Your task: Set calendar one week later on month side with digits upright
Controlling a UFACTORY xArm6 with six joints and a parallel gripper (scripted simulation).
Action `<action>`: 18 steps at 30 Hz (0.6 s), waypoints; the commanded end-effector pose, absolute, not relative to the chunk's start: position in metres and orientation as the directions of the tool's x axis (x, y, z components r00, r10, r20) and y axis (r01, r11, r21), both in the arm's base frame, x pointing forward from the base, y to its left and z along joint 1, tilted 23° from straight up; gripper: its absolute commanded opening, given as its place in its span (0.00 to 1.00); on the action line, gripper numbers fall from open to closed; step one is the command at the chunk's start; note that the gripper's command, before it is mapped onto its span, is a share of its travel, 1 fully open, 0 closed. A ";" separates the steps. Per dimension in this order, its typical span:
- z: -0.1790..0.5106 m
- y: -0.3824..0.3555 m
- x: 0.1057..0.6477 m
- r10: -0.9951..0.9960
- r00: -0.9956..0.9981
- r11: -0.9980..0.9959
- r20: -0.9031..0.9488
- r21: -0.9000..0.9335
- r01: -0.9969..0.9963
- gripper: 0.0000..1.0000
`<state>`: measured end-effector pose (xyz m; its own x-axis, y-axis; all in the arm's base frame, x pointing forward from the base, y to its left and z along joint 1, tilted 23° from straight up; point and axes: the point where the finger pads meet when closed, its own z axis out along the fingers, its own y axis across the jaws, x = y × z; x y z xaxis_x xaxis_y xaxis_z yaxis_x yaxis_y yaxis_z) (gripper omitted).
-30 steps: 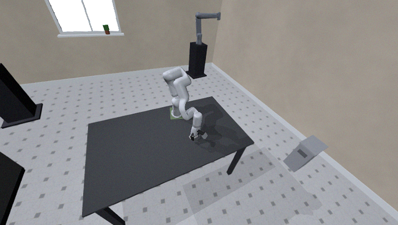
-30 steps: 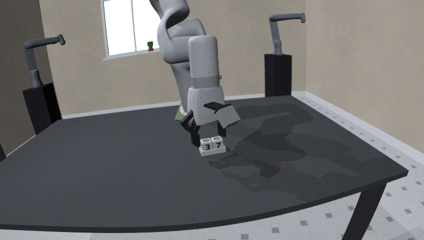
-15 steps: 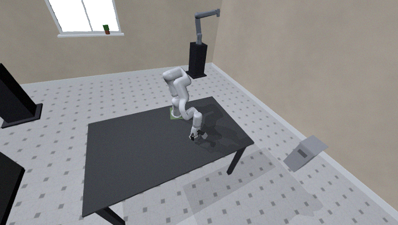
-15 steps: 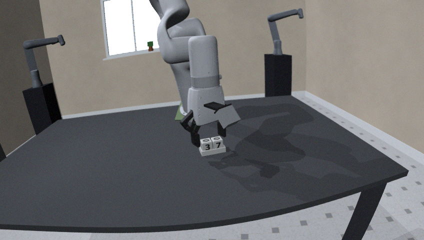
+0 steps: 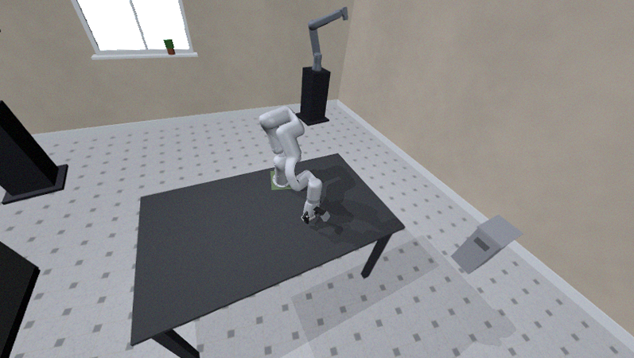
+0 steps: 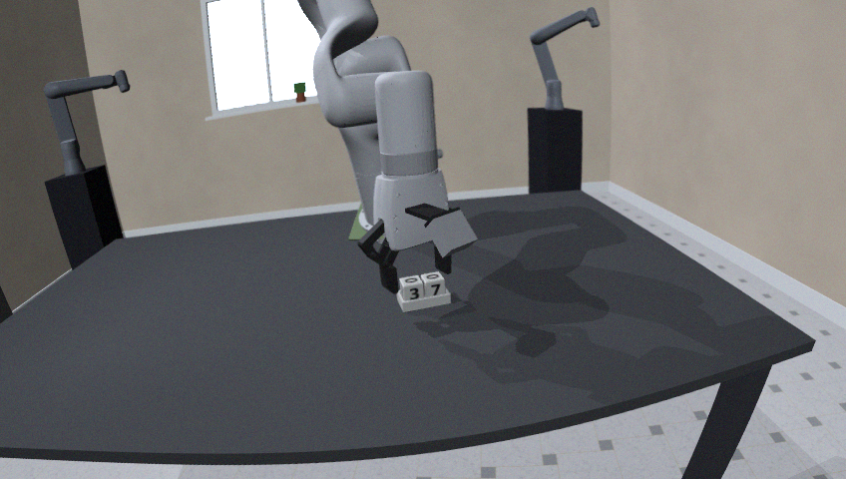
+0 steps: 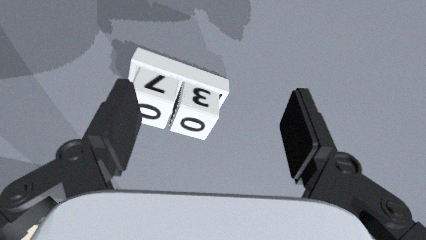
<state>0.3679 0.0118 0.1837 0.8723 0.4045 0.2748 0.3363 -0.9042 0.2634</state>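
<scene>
tool (image 6: pixel 413 267) open, seemingly behind cubes (image 6: pixel 423 287)

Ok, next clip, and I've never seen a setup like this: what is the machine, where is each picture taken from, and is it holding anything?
It is a single white robot arm bolted to a dark table. One picture looks down from high in the room, one from the table's edge, one from the wrist just behind the claw. On the table sits a small white tray with two number cubes, showing 3 and 7 on the side facing the table-edge view, zeros on top. The claw hangs open above them, holding nothing.
</scene>
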 end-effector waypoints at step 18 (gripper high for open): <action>0.181 0.001 0.355 -0.026 0.931 -0.990 0.365 0.119 -0.075 1.00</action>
<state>0.3558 0.0027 0.1803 0.9327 0.1218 0.3395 0.0673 -0.9835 0.1682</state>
